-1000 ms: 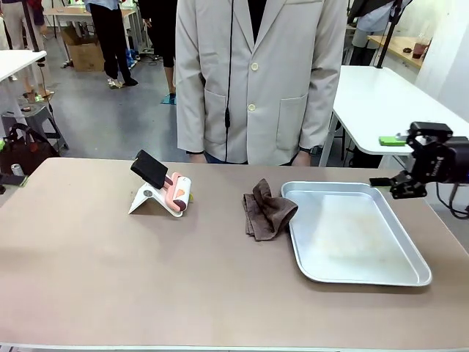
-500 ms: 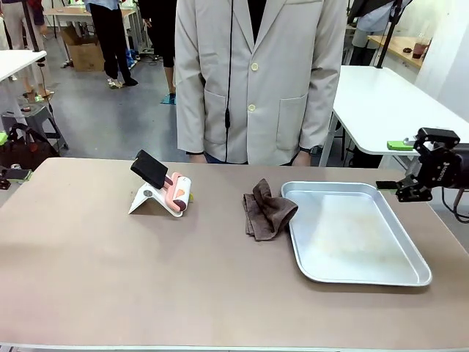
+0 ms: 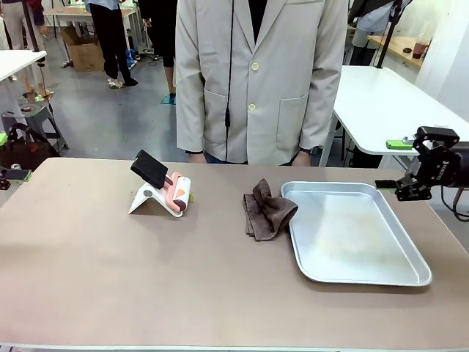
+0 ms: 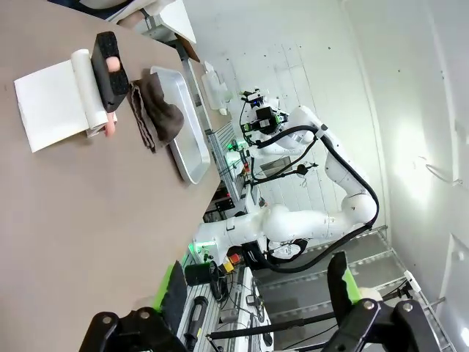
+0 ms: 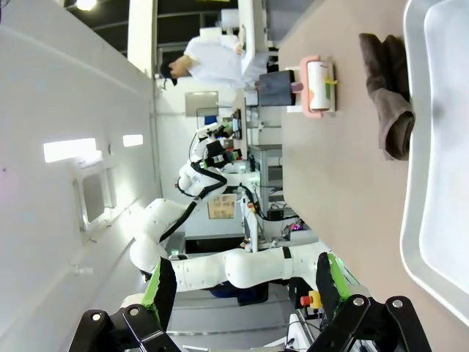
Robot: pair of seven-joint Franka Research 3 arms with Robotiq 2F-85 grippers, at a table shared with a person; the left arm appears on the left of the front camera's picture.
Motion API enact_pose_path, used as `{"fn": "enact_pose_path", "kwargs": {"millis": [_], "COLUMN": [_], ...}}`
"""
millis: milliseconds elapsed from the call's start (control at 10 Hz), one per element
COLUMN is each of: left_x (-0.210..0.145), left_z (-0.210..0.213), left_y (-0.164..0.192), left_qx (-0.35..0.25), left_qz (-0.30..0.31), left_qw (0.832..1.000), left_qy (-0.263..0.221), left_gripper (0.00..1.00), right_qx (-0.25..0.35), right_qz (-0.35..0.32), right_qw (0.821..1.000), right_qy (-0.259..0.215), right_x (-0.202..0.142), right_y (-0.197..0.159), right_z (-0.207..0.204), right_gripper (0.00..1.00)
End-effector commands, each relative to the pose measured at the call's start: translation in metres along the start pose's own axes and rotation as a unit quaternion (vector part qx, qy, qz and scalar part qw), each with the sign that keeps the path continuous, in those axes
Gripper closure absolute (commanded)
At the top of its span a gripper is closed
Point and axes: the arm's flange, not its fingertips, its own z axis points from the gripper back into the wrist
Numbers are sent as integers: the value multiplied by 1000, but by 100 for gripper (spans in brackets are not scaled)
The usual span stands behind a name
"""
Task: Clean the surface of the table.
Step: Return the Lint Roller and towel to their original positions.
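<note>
across a busy workshop floor, the table [image 3: 110, 271] is stretching nearly the full width of the front view, its brown top waiting to be wiped while a person in a pale coat [image 3: 256, 81] is standing at its far edge. a crumpled brown cloth [image 3: 267, 210] is lying near the middle of the table, touching the left rim of a shallow metal tray [image 3: 410, 277], likely set out as the wiping tool. left of the cloth, a lint roller [image 3: 178, 194] is resting against a small white stand with a dark block [image 3: 150, 168] propped on top.

the right gripper [image 3: 400, 163] is hovering off the table's right edge, just beyond the tray's far corner, apparently parked clear of the work. the left gripper [image 3: 7, 176] is peeking in at the table's left edge.

the wrist views are adding what the front view is leaving unclear: the left gripper [image 4: 260, 290] is showing its green-padded fingers spread wide with nothing between them, looking along the table toward the stand, cloth and tray. the right gripper [image 5: 245, 286] is likewise standing wide apart and empty, looking over the tray toward the cloth. judging by this, neither arm is yet reaching for the cloth.
</note>
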Motion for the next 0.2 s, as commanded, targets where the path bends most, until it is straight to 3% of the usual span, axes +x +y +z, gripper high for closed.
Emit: {"fn": "enact_pose_path", "kwargs": {"millis": [0,100], "left_x": [-2,-2], "left_z": [1,1], "left_y": [-3,-3], "left_qx": [4,4], "left_qz": [-2,-2], "left_qw": [1000,1000], "left_qy": [4,4], "left_gripper": [0,0], "right_qx": [3,3], "right_qz": [-10,-10], "right_qw": [1000,1000], "right_qy": [-1,-1], "right_x": [-3,-3], "right_y": [5,5], "right_z": [0,0], "right_gripper": [0,0]}}
